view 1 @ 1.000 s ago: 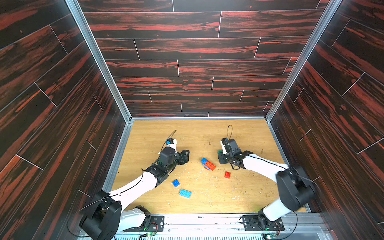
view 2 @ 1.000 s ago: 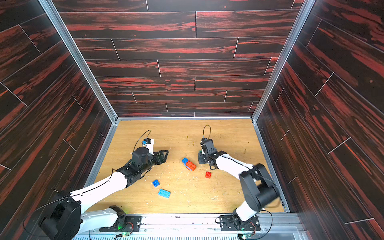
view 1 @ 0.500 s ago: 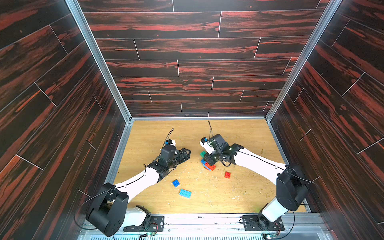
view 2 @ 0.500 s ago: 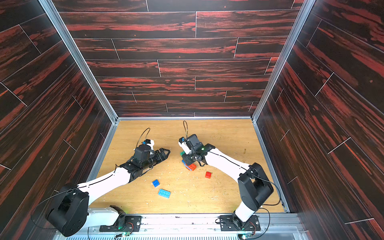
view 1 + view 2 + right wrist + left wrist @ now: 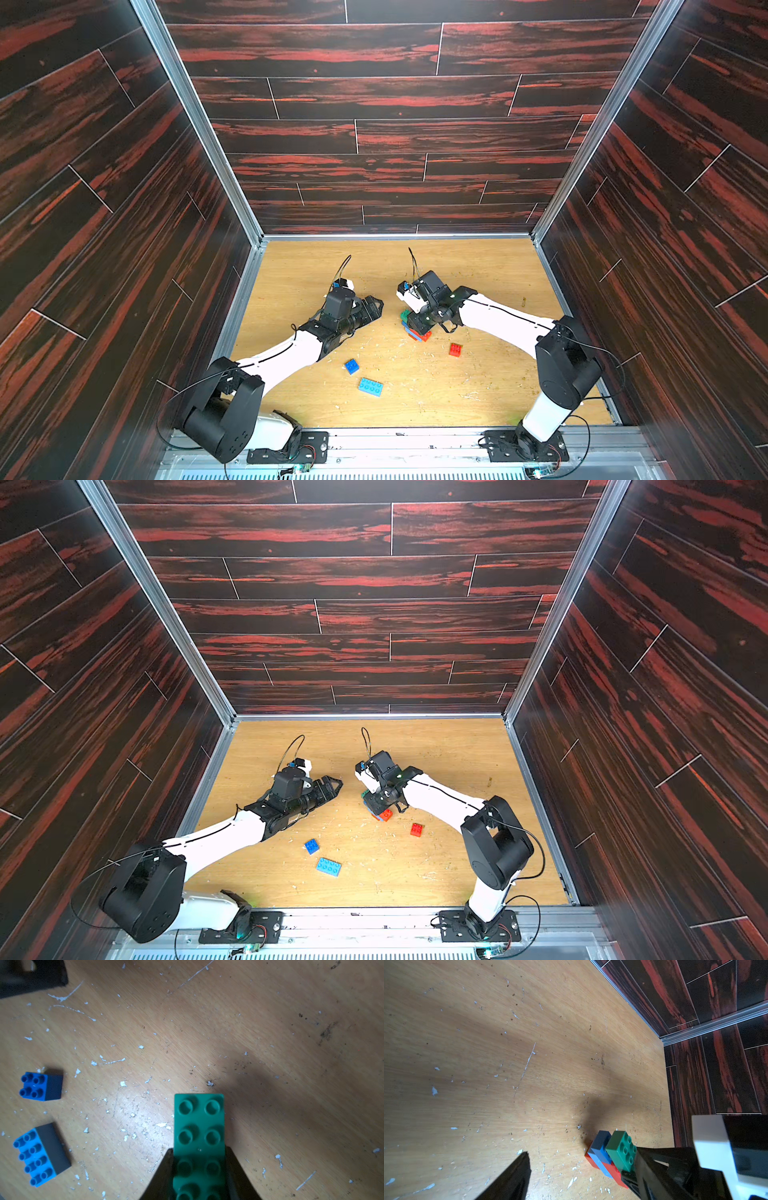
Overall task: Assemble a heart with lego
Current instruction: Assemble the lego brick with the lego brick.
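heart [image 5: 419,334], a red and blue studded plastic cluster, centre: i have the right gripper [image 5: 198,1153] clenched on the green oblong plastic brick [image 5: 199,1122] over it for stacking; left gripper [image 5: 377,306] released, clear on the left

Enclosed robotics-laboratory test cell: dark, red-streaked wood-grain wall panels [image 5: 374,95] are boxing in three sides, with bare aluminium corner posts [image 5: 199,124] framing them. A pale plywood work surface [image 5: 478,266], scratched and strewn with white flecks, is lying as the floor of the cell. Two white-and-black robot arms [image 5: 216,841] are standing on black mount plates [image 5: 316,446], which are sitting bolted to a slotted aluminium base rail [image 5: 415,444] along the open front.
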Controlling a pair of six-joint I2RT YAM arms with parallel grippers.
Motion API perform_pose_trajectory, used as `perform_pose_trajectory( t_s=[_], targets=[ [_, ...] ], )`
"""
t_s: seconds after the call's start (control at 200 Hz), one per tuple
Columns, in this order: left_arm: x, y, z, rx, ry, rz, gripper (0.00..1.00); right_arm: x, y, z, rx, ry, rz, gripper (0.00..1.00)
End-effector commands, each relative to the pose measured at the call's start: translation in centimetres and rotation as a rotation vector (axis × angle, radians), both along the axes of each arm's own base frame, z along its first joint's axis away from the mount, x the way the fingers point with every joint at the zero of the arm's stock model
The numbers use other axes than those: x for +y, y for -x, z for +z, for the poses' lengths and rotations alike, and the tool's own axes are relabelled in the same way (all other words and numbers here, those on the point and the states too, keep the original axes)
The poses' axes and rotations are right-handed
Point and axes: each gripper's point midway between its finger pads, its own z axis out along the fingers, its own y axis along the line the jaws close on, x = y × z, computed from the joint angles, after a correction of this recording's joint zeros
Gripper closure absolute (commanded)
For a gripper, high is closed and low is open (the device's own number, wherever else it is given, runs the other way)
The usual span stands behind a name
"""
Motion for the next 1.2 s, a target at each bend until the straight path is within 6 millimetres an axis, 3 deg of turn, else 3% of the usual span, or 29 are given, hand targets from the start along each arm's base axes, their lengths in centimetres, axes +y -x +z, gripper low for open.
perform_pose_trajectory(
  t_s=[0.0, 0.406, 0.937, 1.192],
  targets=[
    [-0.3, -0.4, 0.7, -0.018, -0.008, -0.013, 0.17, 1.0, -0.8, 0.3, -0.012, -0.018, 0.022, 0.8],
    [-0.3, -0.5, 0.1, -0.006, -0.024, -0.019, 0.17, 0.3, -0.5, -0.6, -0.011, 0.016, 0.026, 0.79],
    [-0.5, -0.4, -0.2, 0.007, -0.02, -0.029, 0.17, -0.4, -0.1, -0.4, -0.024, 0.022, 0.032, 0.78],
    [-0.6, -0.5, -0.3, 0.012, -0.02, -0.032, 0.17, 0.5, 0.4, -0.4, -0.011, -0.027, 0.071, 0.76]
  ],
)
